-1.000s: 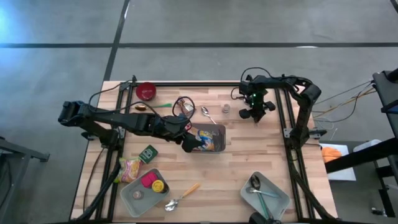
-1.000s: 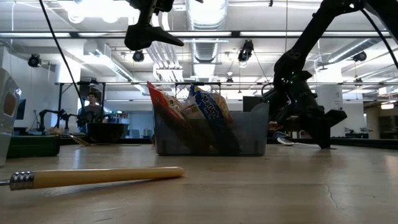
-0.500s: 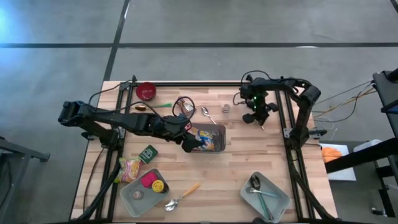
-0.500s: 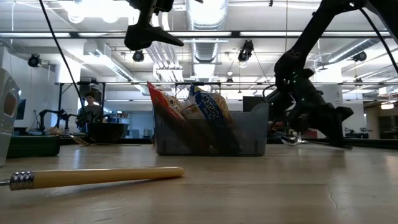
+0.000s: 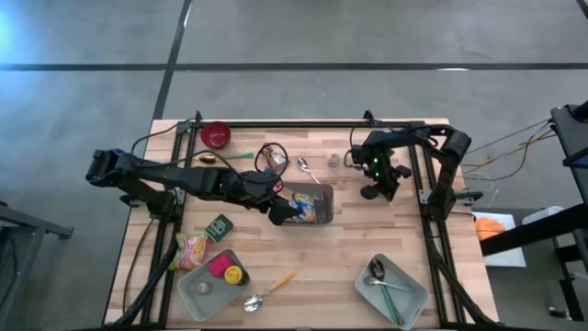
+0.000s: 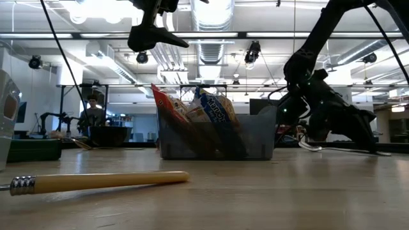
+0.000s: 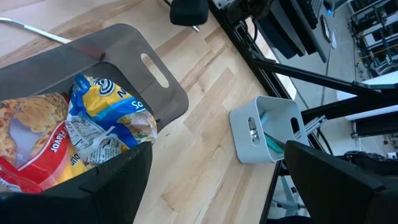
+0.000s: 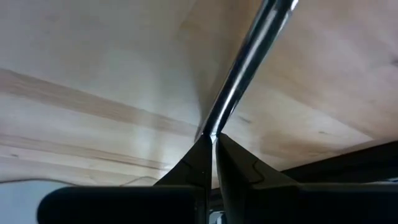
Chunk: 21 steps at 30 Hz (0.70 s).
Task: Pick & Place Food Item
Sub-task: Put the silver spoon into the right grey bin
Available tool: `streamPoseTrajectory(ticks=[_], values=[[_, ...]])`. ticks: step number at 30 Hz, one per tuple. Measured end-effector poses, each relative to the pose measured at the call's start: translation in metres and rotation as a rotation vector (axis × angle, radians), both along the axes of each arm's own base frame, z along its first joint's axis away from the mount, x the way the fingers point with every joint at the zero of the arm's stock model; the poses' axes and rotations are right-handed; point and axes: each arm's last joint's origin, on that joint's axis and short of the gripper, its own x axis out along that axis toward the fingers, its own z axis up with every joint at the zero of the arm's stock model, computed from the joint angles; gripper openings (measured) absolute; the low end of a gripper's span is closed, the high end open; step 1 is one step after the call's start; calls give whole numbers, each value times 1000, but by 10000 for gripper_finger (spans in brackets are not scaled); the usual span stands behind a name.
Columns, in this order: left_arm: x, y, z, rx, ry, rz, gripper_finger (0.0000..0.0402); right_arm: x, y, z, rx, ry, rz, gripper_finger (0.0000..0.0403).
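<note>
The right gripper (image 5: 384, 190) sits low at the right centre of the high view, its jaws pinched together on the end of a thin, shiny metal rod (image 8: 245, 62), probably a utensil handle; the low view shows a slim metal piece (image 6: 339, 151) lying along the wood beneath it. The left gripper (image 5: 280, 211) hangs over the middle of the table, jaws spread wide and holding nothing, straddling the near edge of a dark translucent bin (image 5: 317, 191) with a slot handle. Inside the bin stand crinkly foil snack bags (image 7: 106, 124), one yellow and blue, one red. Just above the bin in the high view lie a steel spoon (image 5: 304, 167) and a small cap (image 5: 333, 161). At upper left is a red bowl (image 5: 216, 134). Lower left, a pale snack packet (image 5: 193, 246) and a small green box (image 5: 219, 226) lie beside a grey tray (image 5: 190, 287) with round pieces. A wooden-handled spoon (image 5: 271, 289) lies at bottom centre, and a second grey tray (image 5: 415, 292) with cutlery at lower right. The table (image 5: 349, 248) is pale wooden planks.
</note>
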Motion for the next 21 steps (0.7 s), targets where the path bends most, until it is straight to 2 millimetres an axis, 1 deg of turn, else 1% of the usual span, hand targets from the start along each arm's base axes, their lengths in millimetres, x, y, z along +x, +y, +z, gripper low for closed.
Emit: streamPoseTrajectory(ticks=[6, 15, 18, 21], values=[[0, 0, 0, 1, 0, 0, 371, 5, 7, 1, 6, -11, -1, 16], [0, 0, 0, -2, 0, -8, 371, 5, 7, 1, 12, -17, 12, 22], [0, 0, 0, -2, 0, -7, 371, 5, 7, 2, 24, -27, 17, 43], [0, 0, 0, -2, 0, -7, 371, 5, 7, 2, 36, -42, 31, 83]])
